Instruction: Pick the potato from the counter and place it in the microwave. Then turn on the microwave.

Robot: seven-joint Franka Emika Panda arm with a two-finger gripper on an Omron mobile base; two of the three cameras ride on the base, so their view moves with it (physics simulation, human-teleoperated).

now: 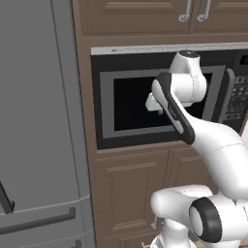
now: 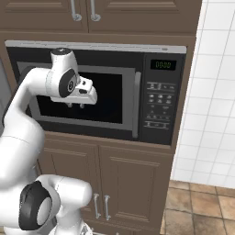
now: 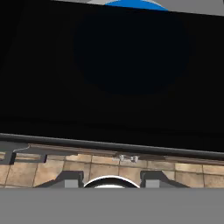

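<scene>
The black microwave is built into brown cabinetry, and its grey-framed glass door is closed. Its handle runs down the door's right side, beside the button panel. My gripper hangs in front of the door glass and points down. It is open, with nothing between its fingers. In the left base view the gripper is partly hidden behind my forearm. In the hand view the fingertips stand apart below the dark glass. The potato and the counter are out of view.
A tall grey fridge stands left of the microwave. There are brown cabinet doors above and below. A white tiled wall rises on the right over a brown tiled floor. The display shows green digits.
</scene>
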